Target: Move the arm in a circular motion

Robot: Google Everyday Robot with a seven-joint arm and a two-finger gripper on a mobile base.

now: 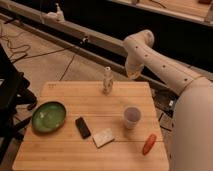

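The arm (150,55) is reaching in from the right, elbow high, its claw (132,74) hanging just beyond the bench's (60,150) far edge, near the bottle (107,81); whether it is open or closed, I cannot tell. The circle is calling for a smooth, even sweep, passing clear of the bottle

Cream-white arm (165,69), elbow raised, jaws end hanging behind the table's (60,147) far edge

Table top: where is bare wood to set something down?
Free: the far-left corner between green bowl and white bottle; the front-left strip of the table below the bowl. Crowded: black device, white pad, cup, orange item. The gripper of the arm hangs beyond the far-right edge.
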